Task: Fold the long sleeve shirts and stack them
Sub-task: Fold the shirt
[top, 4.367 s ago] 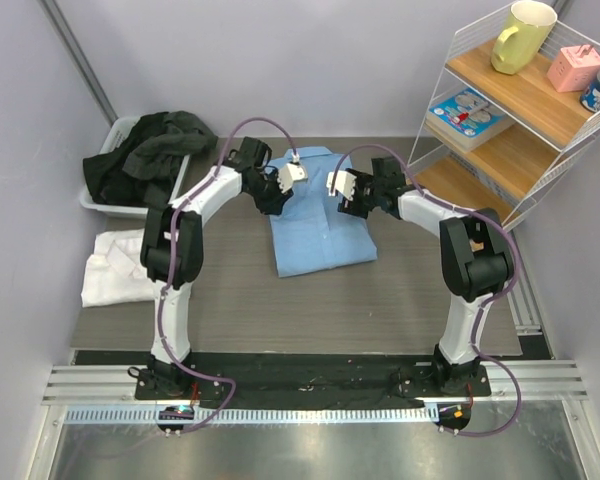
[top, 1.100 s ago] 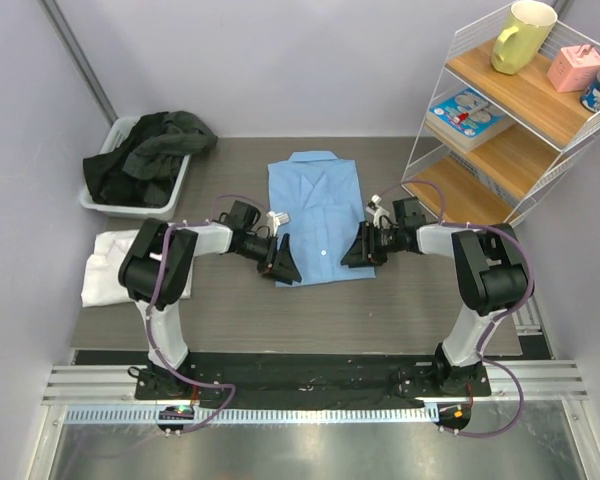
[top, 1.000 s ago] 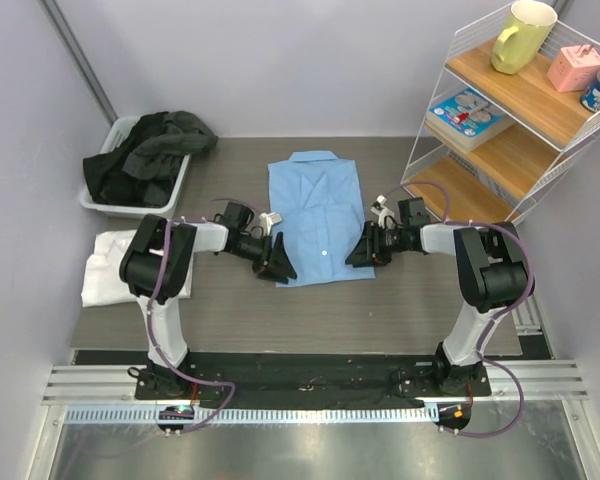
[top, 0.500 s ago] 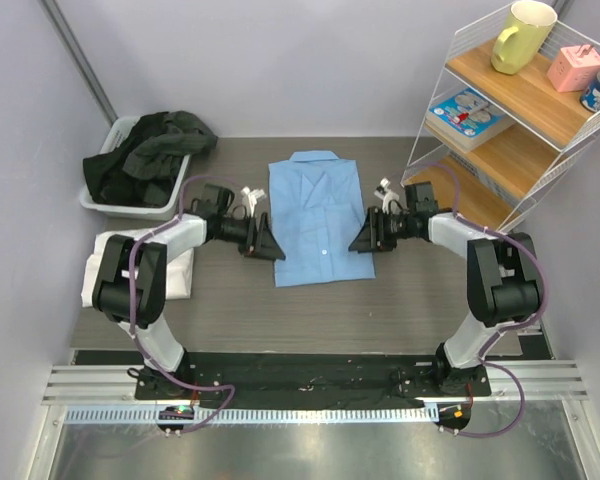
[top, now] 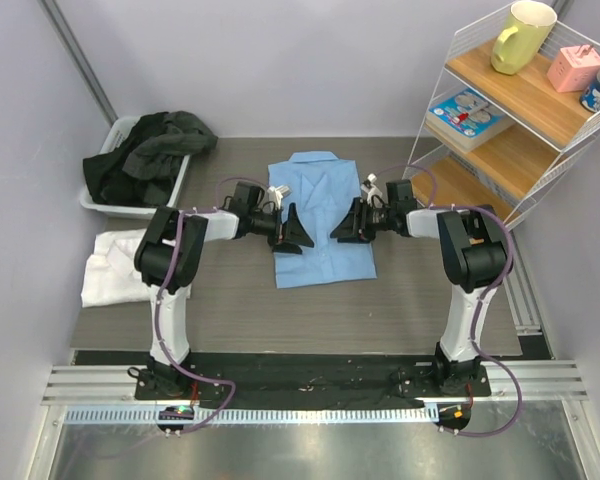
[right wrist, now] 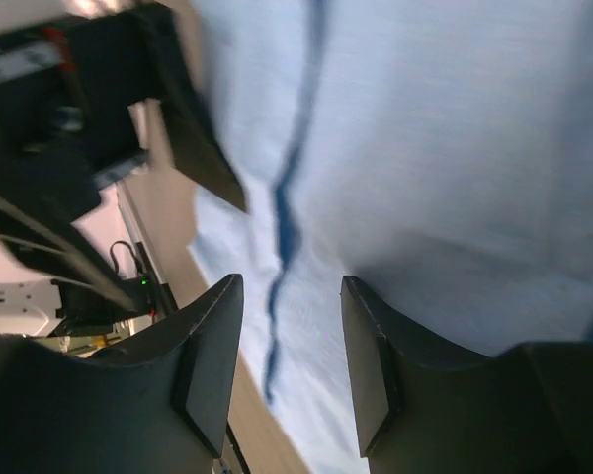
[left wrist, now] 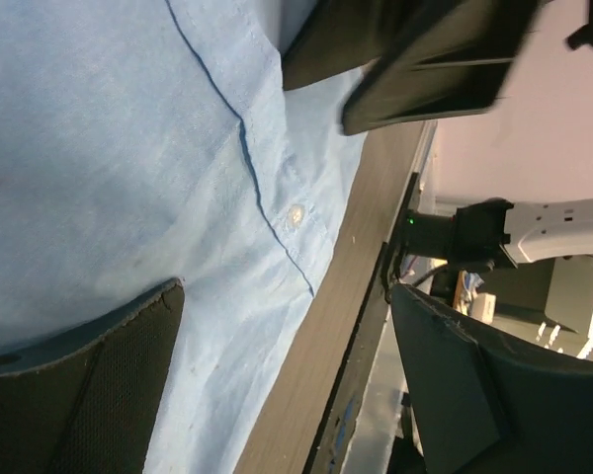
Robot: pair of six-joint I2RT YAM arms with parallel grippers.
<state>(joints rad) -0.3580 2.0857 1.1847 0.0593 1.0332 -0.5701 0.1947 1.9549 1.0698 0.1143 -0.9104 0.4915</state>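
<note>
The light blue long sleeve shirt [top: 321,255] lies folded, collar at the far end, in the middle of the table. My left gripper [top: 296,231] lies low over its left half, jaws open wide, with only cloth [left wrist: 128,148] under them. My right gripper [top: 344,228] hovers over the shirt's right half, open, the button placket [right wrist: 282,237] showing between its fingers [right wrist: 210,365]. Neither one holds the cloth. The white shirt [top: 118,268] lies folded at the table's left edge, apart from both arms.
A grey bin [top: 105,195] heaped with dark clothes [top: 145,150] stands at the back left. A wire shelf [top: 500,140] with wooden boards, a yellow mug [top: 522,35] and small boxes stands at the right, close to the right arm.
Both grippers have slid inward from the shirt's side edges onto the shirt and now face each other. The left jaws have opened wider.
</note>
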